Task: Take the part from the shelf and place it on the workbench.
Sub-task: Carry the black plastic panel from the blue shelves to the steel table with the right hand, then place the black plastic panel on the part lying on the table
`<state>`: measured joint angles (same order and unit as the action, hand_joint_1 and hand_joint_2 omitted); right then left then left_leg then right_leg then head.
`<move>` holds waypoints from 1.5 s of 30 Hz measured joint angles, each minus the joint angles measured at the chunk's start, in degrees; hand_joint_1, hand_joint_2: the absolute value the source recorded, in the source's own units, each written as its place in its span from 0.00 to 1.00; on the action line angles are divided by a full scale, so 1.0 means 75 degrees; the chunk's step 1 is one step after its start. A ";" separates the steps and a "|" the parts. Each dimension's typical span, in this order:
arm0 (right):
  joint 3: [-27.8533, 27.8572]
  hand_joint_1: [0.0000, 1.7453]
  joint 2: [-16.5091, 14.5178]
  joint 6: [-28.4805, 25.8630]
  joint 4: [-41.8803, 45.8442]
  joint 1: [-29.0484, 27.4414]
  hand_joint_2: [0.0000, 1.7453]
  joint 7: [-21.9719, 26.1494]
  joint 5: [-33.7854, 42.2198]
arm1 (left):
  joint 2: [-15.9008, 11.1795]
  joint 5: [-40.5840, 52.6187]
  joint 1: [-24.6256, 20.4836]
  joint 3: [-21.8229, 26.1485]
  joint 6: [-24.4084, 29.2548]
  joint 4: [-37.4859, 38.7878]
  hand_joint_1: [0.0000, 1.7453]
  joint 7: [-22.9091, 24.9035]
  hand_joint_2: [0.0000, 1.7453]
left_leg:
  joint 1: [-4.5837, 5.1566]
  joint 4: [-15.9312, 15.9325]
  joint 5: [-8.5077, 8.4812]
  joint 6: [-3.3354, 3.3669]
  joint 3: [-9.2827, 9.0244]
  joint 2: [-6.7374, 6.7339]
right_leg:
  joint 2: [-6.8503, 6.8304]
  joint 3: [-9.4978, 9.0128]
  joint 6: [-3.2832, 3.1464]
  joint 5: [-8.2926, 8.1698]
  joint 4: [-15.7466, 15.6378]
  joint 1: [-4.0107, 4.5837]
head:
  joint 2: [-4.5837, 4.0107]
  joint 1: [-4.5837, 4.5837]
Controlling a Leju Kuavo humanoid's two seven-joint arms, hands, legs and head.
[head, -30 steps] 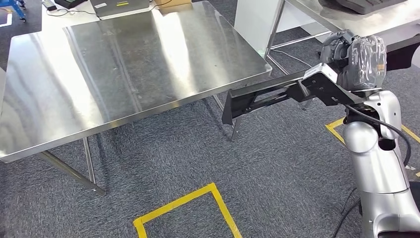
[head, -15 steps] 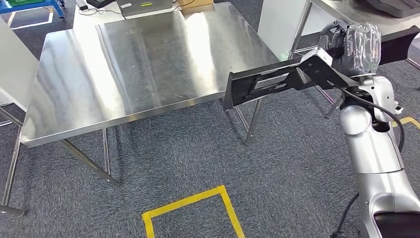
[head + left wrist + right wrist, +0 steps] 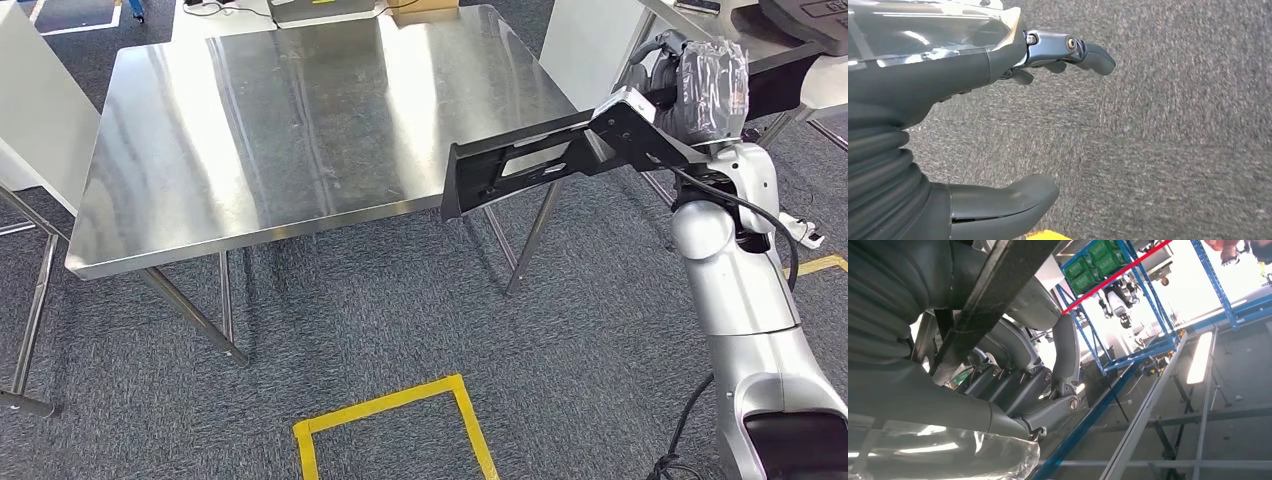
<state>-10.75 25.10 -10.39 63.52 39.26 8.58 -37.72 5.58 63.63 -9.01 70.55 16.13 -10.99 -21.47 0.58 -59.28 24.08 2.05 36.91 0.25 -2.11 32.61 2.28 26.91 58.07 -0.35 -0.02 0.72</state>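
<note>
My right hand (image 3: 700,90), wrapped in clear plastic, holds a long black bracket-like part (image 3: 540,160) partway along. The part sticks out level toward the left, its left end over the near right corner of the steel workbench (image 3: 300,110), above the surface. In the right wrist view the part (image 3: 993,295) crosses as a dark bar with the fingers (image 3: 1048,370) curled around it. My left hand (image 3: 998,125) hangs over grey carpet, thumb and fingers apart, nothing in it.
A yellow tape square (image 3: 390,430) marks the carpet in front of the bench. A white cabinet side (image 3: 40,110) stands at the left. Another table (image 3: 790,40) with dark things sits at the back right. Blue racks with green bins (image 3: 1098,260) appear in the right wrist view.
The whole scene has shifted, so the camera moved: the workbench now sits more central. The held part's left end is still by the bench's right corner.
</note>
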 joint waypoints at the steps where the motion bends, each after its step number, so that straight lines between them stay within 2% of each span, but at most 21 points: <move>1: 0.0000 1.00 0.0001 -0.0014 -0.0007 0.0001 1.00 0.0008 0.0006 | 0.0001 0.0003 0.0000 -0.0001 -0.0031 0.0001 0.00 -0.0015 1.00 | 0.0003 0.0000 0.0002 0.0008 0.0000 0.0000 | 0.0000 -0.0004 0.0009 -0.0005 -0.0009 -0.0002 | 0.0000 0.0001; 19: 0.0004 1.00 0.0167 -0.0057 -0.0058 -0.0050 1.00 0.0068 0.0131 | -0.0005 0.0020 0.0010 -0.0012 -0.0184 0.0006 0.00 0.0159 1.00 | 0.0034 -0.0015 0.0016 0.0087 0.0005 -0.0005 | 0.0002 -0.0004 0.0065 -0.0032 -0.0027 -0.0034 | 0.0000 -0.0002; 22: 0.0024 1.00 0.0190 -0.0076 -0.0082 -0.0067 1.00 0.0037 0.0176 | -0.0022 0.0020 0.0013 -0.0014 -0.0189 0.0006 0.00 0.0224 1.00 | 0.0064 -0.0018 0.0045 0.0136 0.0009 -0.0002 | 0.0001 -0.0008 0.0110 -0.0024 -0.0039 -0.0062 | 0.0000 -0.0002; 25: 0.0096 1.00 0.0210 -0.0146 -0.0122 -0.0103 1.00 0.0025 0.0242 | -0.0032 0.0019 0.0014 -0.0014 -0.0226 0.0006 0.00 0.0260 1.00 | 0.0036 0.0094 0.0038 0.0241 -0.0073 0.0011 | 0.0019 -0.0010 0.0190 0.0017 -0.0035 -0.0072 | 0.0000 0.0000; 27: 0.0146 1.00 0.0246 -0.0215 -0.0180 -0.0110 1.00 0.0039 0.0254 | -0.0034 0.0012 0.0014 -0.0015 -0.0249 0.0006 0.00 0.0275 1.00 | -0.0027 0.0210 0.0004 0.0307 -0.0195 0.0022 | 0.0123 0.0217 0.0188 0.0221 0.0438 -0.0086 | 0.0000 0.0013; 29: 0.0167 1.00 0.0264 -0.0264 -0.0286 -0.0115 1.00 0.0063 0.0248 | -0.0034 0.0001 0.0013 -0.0017 -0.0258 0.0006 0.00 0.0282 1.00 | -0.0045 0.0233 0.0023 0.0332 -0.0244 0.0033 | 0.0226 0.0765 0.0171 0.0575 0.1442 -0.0107 | 0.0000 0.0026; 30: 0.0169 1.00 0.0263 -0.0270 -0.0344 -0.0129 1.00 0.0071 0.0241 | -0.0034 -0.0002 0.0014 -0.0017 -0.0259 0.0006 0.00 0.0284 1.00 | -0.0051 0.0229 0.0041 0.0329 -0.0256 0.0048 | 0.0244 0.1040 0.0193 0.0691 0.1884 -0.0113 | 0.0000 0.0029; 31: 0.0169 1.00 0.0260 -0.0273 -0.0392 -0.0150 1.00 0.0078 0.0235 | -0.0032 -0.0007 0.0016 -0.0017 -0.0259 0.0006 0.00 0.0286 1.00 | -0.0057 0.0225 0.0063 0.0316 -0.0270 0.0070 | 0.0250 0.1203 0.0239 0.0697 0.2091 -0.0126 | 0.0000 0.0028; 32: 0.0170 1.00 0.0259 -0.0274 -0.0432 -0.0165 1.00 0.0083 0.0229 | -0.0030 -0.0009 0.0017 -0.0017 -0.0259 0.0006 0.00 0.0288 1.00 | -0.0069 0.0218 0.0091 0.0291 -0.0293 0.0097 | 0.0250 0.1208 0.0313 0.0574 0.1987 -0.0144 | 0.0000 0.0028; 33: 0.0172 1.00 0.0259 -0.0275 -0.0461 -0.0168 1.00 0.0088 0.0227 | -0.0026 -0.0012 0.0017 -0.0017 -0.0259 0.0006 0.00 0.0289 1.00 | -0.0088 0.0206 0.0129 0.0253 -0.0327 0.0124 | 0.0249 0.1041 0.0404 0.0338 0.1566 -0.0169 | 0.0000 0.0028; 34: 0.0174 1.00 0.0258 -0.0277 -0.0484 -0.0163 1.00 0.0092 0.0227 | -0.0025 -0.0014 0.0017 -0.0017 -0.0259 0.0006 0.00 0.0289 1.00 | -0.0100 0.0184 0.0179 0.0202 -0.0361 0.0149 | 0.0244 0.0784 0.0490 0.0076 0.0978 -0.0201 | 0.0000 0.0030; 35: 0.0175 1.00 0.0253 -0.0281 -0.0512 -0.0148 1.00 0.0094 0.0226 | -0.0031 -0.0015 0.0017 -0.0017 -0.0259 0.0006 0.00 0.0289 1.00 | -0.0104 0.0156 0.0234 0.0140 -0.0385 0.0170 | 0.0250 0.0524 0.0525 -0.0121 0.0471 -0.0205 | 0.0000 0.0032; 36: 0.0175 1.00 0.0247 -0.0289 -0.0536 -0.0137 1.00 0.0096 0.0220 | -0.0037 -0.0015 0.0017 -0.0017 -0.0259 0.0006 0.00 0.0289 1.00 | -0.0098 0.0131 0.0284 0.0083 -0.0401 0.0186 | 0.0256 0.0340 0.0494 -0.0235 0.0126 -0.0204 | 0.0000 0.0030; 37: 0.0174 1.00 0.0238 -0.0299 -0.0562 -0.0134 1.00 0.0096 0.0211 | -0.0040 -0.0015 0.0018 -0.0017 -0.0259 0.0007 0.00 0.0288 1.00 | -0.0088 0.0120 0.0320 0.0037 -0.0408 0.0197 | 0.0262 0.0255 0.0416 -0.0254 -0.0018 -0.0188 | 0.0000 0.0028; 39: 0.0173 1.00 0.0220 -0.0323 -0.0602 -0.0135 1.00 0.0095 0.0176 | -0.0035 -0.0015 0.0020 -0.0017 -0.0259 0.0009 0.00 0.0286 1.00 | -0.0095 0.0131 0.0371 -0.0024 -0.0430 0.0206 | 0.0274 0.0224 0.0215 -0.0206 -0.0008 -0.0171 | 0.0000 0.0022; 41: 0.0176 1.00 0.0204 -0.0351 -0.0623 -0.0134 1.00 0.0094 0.0141 | -0.0025 -0.0015 0.0017 -0.0017 -0.0258 0.0011 0.00 0.0285 1.00 | -0.0119 -0.0021 0.0469 -0.0093 -0.0387 0.0158 | 0.0270 0.0131 0.0068 -0.0142 -0.0013 -0.0199 | 0.0000 0.0015; 42: 0.0179 1.00 0.0194 -0.0365 -0.0626 -0.0131 1.00 0.0094 0.0127 | -0.0024 -0.0015 0.0014 -0.0018 -0.0257 0.0011 0.00 0.0284 1.00 | -0.0131 -0.0310 0.0581 -0.0133 -0.0243 0.0117 | 0.0265 0.0061 -0.0004 -0.0099 -0.0019 -0.0217 | 0.0000 0.0008; 43: 0.0181 1.00 0.0182 -0.0376 -0.0629 -0.0135 1.00 0.0094 0.0119 | -0.0021 -0.0015 0.0015 -0.0019 -0.0257 0.0012 0.00 0.0283 1.00 | -0.0139 -0.0756 0.0723 -0.0168 0.0009 0.0070 | 0.0258 -0.0002 -0.0070 -0.0048 -0.0022 -0.0207 | 0.0000 -0.0001; 45: 0.0181 1.00 0.0149 -0.0384 -0.0643 -0.0154 1.00 0.0094 0.0113 | -0.0015 -0.0015 0.0024 -0.0019 -0.0259 0.0015 0.00 0.0285 1.00 | -0.0150 -0.1801 0.0979 -0.0206 0.0711 0.0017 | 0.0253 -0.0113 -0.0147 0.0061 -0.0021 -0.0178 | 0.0000 -0.0009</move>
<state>-9.40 26.22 -13.27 58.70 38.11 9.29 -36.87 5.47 63.52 -8.82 70.41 14.19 -10.88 -19.33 -0.54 -72.79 31.42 0.51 42.24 0.38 -0.21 31.76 1.18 27.37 57.91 -1.69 -0.02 0.65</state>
